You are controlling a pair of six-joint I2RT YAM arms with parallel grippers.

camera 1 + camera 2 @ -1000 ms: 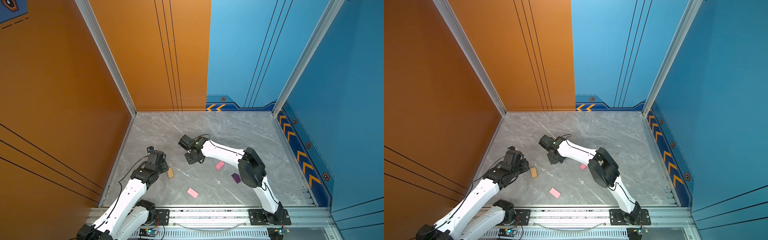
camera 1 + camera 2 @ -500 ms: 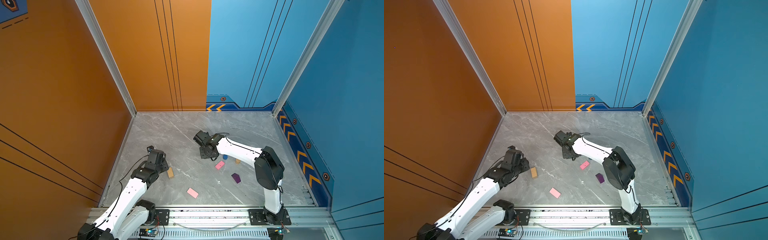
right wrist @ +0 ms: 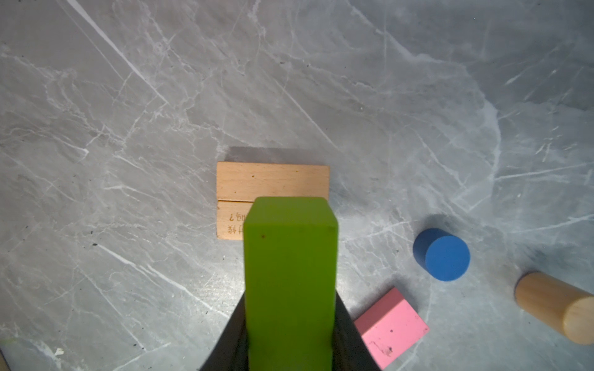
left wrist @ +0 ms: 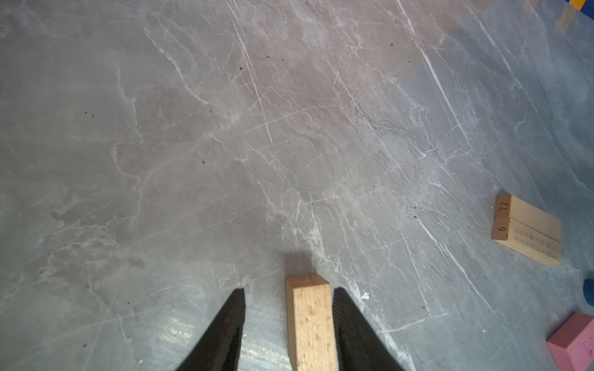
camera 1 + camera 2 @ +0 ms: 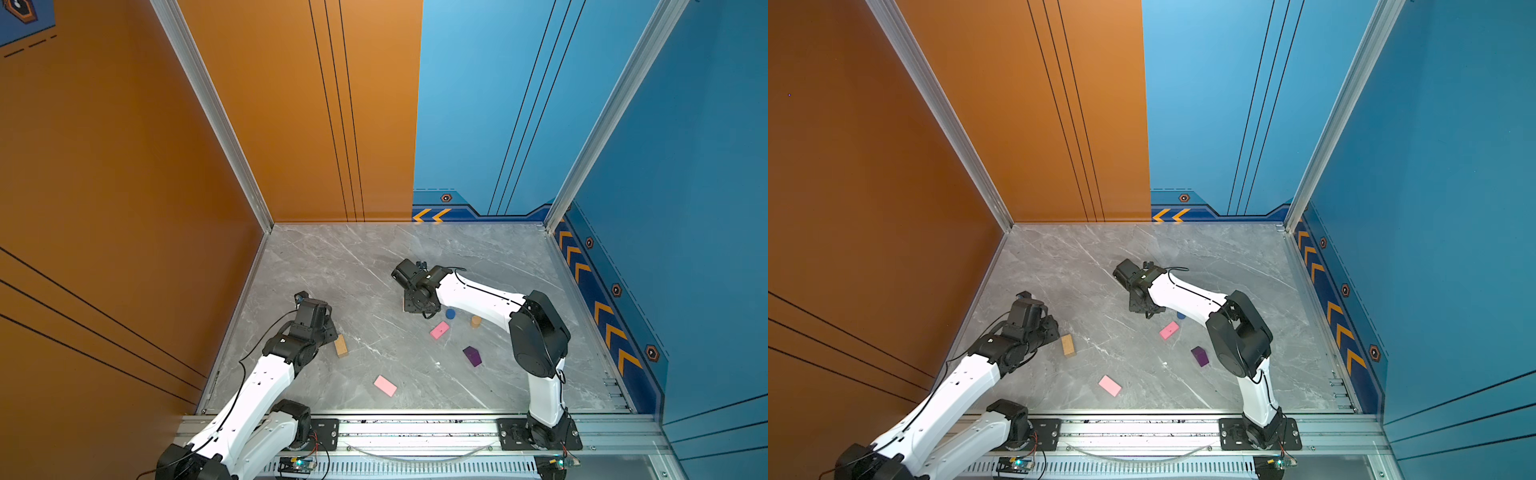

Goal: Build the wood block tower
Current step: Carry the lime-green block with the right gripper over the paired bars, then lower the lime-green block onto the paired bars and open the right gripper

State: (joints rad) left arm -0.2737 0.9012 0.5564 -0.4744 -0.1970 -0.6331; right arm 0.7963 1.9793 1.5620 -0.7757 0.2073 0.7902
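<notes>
In the right wrist view my right gripper [image 3: 291, 308] is shut on a lime-green bar [image 3: 289, 257], held above a flat pair of tan blocks [image 3: 273, 181]. Both top views hide that bar under the right gripper [image 5: 419, 305]. My left gripper [image 4: 288, 290] stands part open above a tan bar [image 4: 310, 321] lying on the floor; neither finger touches it. Near the right gripper lie a blue cylinder [image 5: 450, 313], a tan cylinder [image 5: 476, 321] and a pink slab [image 5: 439, 330]. A purple peaked block [image 5: 472, 356] and a second pink slab [image 5: 385, 385] lie nearer the front.
The grey marble floor [image 5: 353, 266] is walled in orange on the left and blue at the back and right. A metal rail [image 5: 415, 428] carrying both arm bases runs along the front edge. The left arm works close to the left wall.
The right arm has swung to the right with the green bar, uncovering the blue and tan cylinders. The left arm has hardly moved.
</notes>
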